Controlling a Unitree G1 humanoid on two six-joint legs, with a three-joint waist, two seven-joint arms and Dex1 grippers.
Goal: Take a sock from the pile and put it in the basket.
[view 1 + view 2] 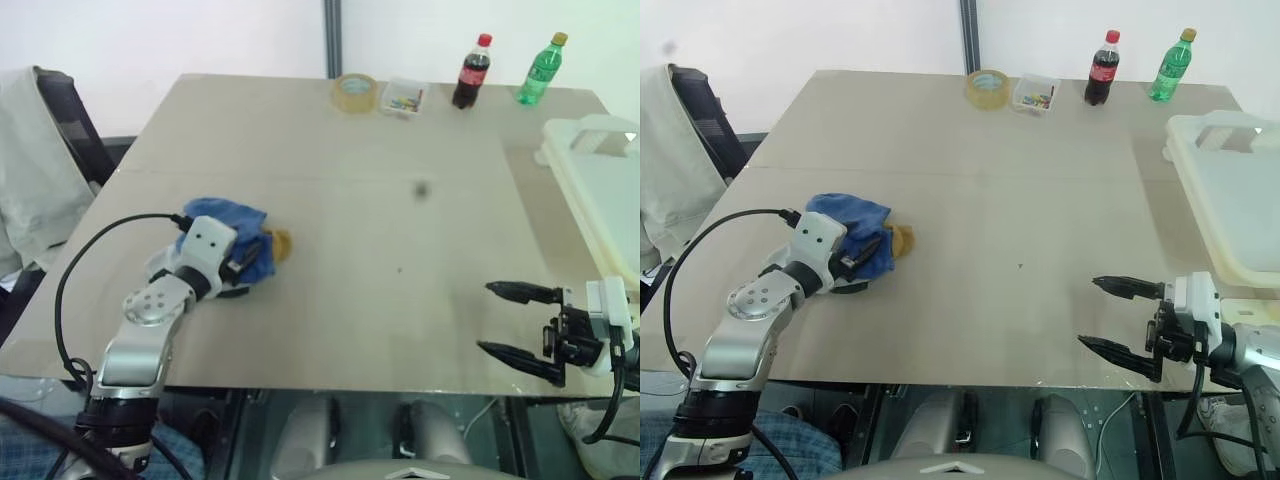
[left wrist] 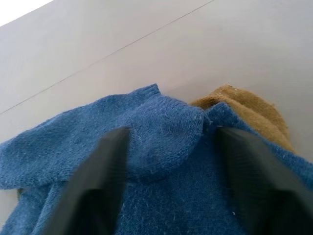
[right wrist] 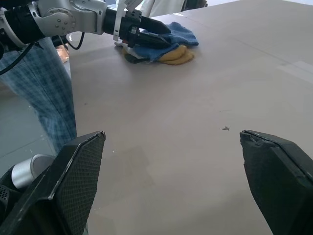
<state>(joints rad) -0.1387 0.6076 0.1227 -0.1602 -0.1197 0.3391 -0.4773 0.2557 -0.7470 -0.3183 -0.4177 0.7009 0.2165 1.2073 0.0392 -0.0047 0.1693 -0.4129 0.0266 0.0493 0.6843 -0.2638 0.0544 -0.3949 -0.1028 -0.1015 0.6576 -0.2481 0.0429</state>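
The left hand (image 2: 166, 181) sits on the pile (image 1: 232, 245) at the left of the surface (image 1: 400, 230), its two fingers partly apart and pressed down on either side of a fold of the blue sock (image 2: 161, 147); it is not lifted. The right hand (image 1: 515, 320) hangs spread wide and empty over the near right edge. One mustard sock (image 2: 244, 105) peeks out beside the blue. One basket (image 1: 605, 190) stands at the right edge. At the far edge stand two bottles, one tape roll (image 1: 355, 92) and one small clear box (image 1: 403, 97).
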